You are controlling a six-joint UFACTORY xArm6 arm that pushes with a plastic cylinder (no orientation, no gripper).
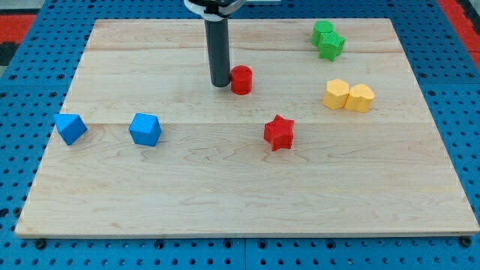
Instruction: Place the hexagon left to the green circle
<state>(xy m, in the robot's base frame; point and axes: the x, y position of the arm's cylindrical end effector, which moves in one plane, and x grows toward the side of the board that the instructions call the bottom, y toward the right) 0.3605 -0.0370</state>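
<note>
A yellow hexagon (337, 94) lies at the right of the wooden board (225, 195), touching a yellow heart-like block (361, 98) on its right. A green round block (322, 31) sits near the view's top right, with a green star-like block (332, 46) pressed against its lower right. My tip (220, 84) rests on the board in the upper middle, right against the left side of a red round block (241, 79). The tip is far to the left of the yellow hexagon and the green blocks.
A red star (279, 133) lies in the middle, below the red round block. Two blue blocks sit at the left: a cube-like one (145, 129) and one (70, 128) near the board's left edge. A blue pegboard (22, 90) surrounds the board.
</note>
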